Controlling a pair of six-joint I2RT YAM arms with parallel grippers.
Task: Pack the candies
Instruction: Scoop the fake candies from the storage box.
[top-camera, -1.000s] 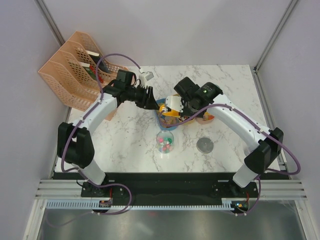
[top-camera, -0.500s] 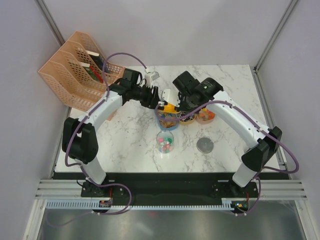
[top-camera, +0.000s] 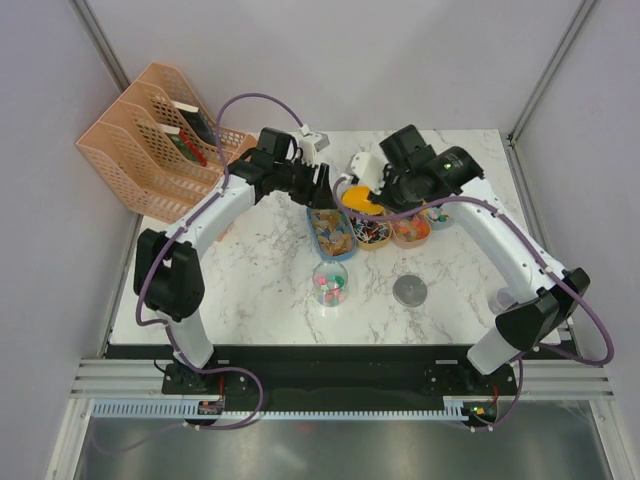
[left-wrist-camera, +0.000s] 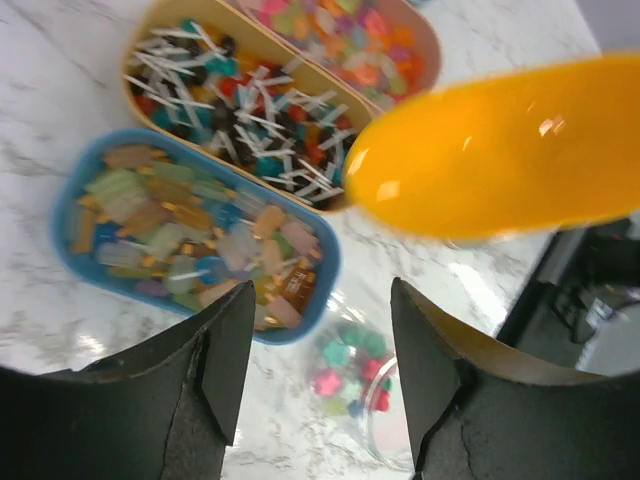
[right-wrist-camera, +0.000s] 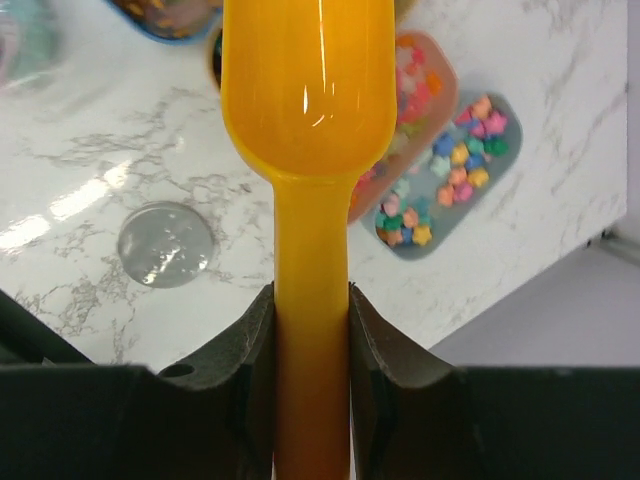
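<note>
Candies fill four oval trays in a row: blue (top-camera: 329, 231), tan (top-camera: 373, 234), pink (top-camera: 411, 232) and grey (top-camera: 438, 215). More star-shaped candies (left-wrist-camera: 352, 362) lie in a clear cup (top-camera: 331, 284) in front of the trays. My left gripper (top-camera: 322, 194) hovers open over the blue tray (left-wrist-camera: 70, 205), nothing between its fingers (left-wrist-camera: 228, 360). My right gripper (right-wrist-camera: 312, 335) is shut on the handle of a yellow-orange scoop (right-wrist-camera: 308, 80), held above the tan and pink trays. The scoop's bowl (left-wrist-camera: 500, 150) looks empty. The grey tray's star candies (right-wrist-camera: 452, 170) show in the right wrist view.
A round clear lid (top-camera: 409, 290) lies on the marble table (top-camera: 250, 270) right of the cup. Peach file organisers (top-camera: 150, 140) stand at the back left corner. Both arms crowd the space above the trays.
The left gripper swung right over the blue tray and its jaws widened. The right arm drew the scoop up and slightly back, still above the trays.
</note>
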